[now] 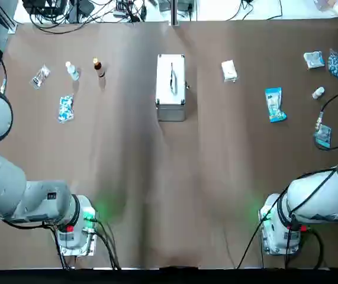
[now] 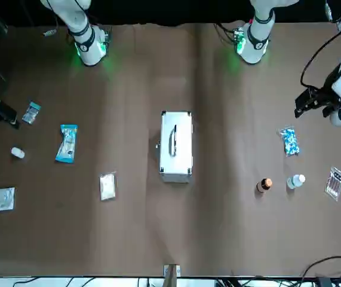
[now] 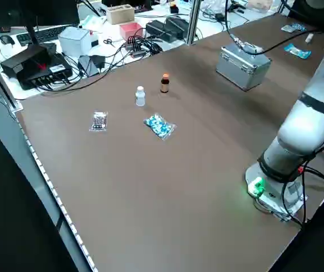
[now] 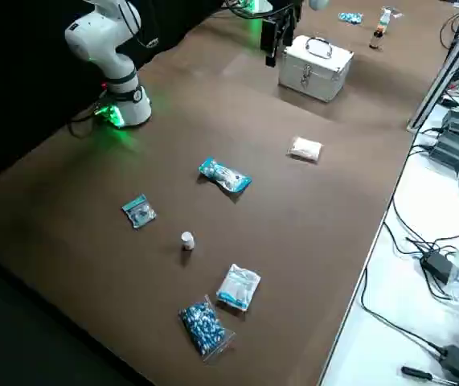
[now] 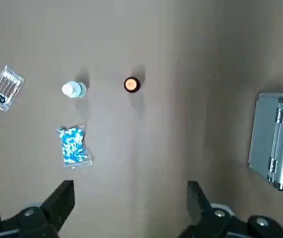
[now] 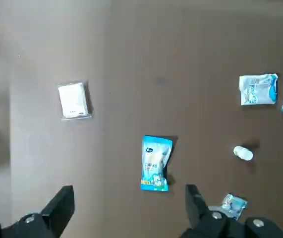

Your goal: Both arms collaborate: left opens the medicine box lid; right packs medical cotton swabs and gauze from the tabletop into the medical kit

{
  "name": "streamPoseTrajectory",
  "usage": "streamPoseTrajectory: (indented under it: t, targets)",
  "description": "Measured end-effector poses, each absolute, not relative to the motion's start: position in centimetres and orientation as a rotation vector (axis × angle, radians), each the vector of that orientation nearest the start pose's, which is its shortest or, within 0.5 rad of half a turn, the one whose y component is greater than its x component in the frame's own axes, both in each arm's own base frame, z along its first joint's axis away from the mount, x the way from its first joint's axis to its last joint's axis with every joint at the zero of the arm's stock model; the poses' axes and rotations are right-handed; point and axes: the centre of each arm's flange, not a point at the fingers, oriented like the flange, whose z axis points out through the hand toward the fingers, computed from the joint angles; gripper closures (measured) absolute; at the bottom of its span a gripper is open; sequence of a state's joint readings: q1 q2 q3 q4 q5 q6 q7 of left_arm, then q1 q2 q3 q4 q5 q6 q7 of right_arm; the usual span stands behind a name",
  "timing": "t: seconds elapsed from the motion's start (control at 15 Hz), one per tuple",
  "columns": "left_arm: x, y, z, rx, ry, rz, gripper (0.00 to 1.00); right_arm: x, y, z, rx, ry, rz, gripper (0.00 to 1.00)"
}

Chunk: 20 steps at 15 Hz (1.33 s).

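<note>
1. A broad brown tabletop (image 1: 151,236) fills the work area, with cables and electronics on a white surface beyond its far edge, opposite the arm bases.
2. Nothing of the job looks done: the medicine box (image 1: 170,112) stands upright midway between the tabletop's left and right edges, toward the far edge, its lid (image 1: 164,77) down and the handle (image 1: 172,78) lying on top.
3. The medical cotton swabs (image 1: 275,105), a blue packet, lie outside the box on the tabletop's right half. The gauze (image 1: 229,71), a small white packet, lies between box and swabs, a little nearer the far edge.
4. What remains, as I judge it: left frees the latch if it is fastened and lifts the lid; right then brings both packets over and sets them inside.
5. The left pincer (image 5: 131,201) is spread wide with nothing between its fingers, above the tabletop's left side. The box is well apart from it, inward toward the middle, so that arm must travel across first.
6. The right pincer (image 6: 130,201) is also wide and empty, up over the tabletop's right side. The swabs lie inward of it, the gauze farther inward; it touches neither. The swabs look like its shorter reach.
</note>
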<state>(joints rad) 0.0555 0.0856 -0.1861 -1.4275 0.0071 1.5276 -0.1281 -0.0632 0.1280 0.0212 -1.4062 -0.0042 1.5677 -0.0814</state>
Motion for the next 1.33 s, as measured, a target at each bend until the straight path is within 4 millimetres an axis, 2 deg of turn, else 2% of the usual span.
streamPoseTrajectory:
  t: [0.4,0.8,1.07,1.33]
  targets:
    - [57.3,-6.6,64.0,-3.152,-0.008,-0.023,0.0,59.1,-2.7,62.6,-3.143,-0.055,-0.006,0.01]
    - [57.4,-6.5,63.9,-3.151,0.011,-0.02,0.0,58.4,-3.9,61.9,-3.138,-0.021,0.091,0.01]
    - [57.8,-6.8,62.6,-3.152,0.024,0.019,0.0,58.3,-4.2,59.9,-3.131,-0.012,0.157,0.01]
    - [58.4,-7.4,61.0,-3.152,0.043,0.065,0.0,58.4,-3.7,59.2,-3.116,-0.023,0.174,0.01]
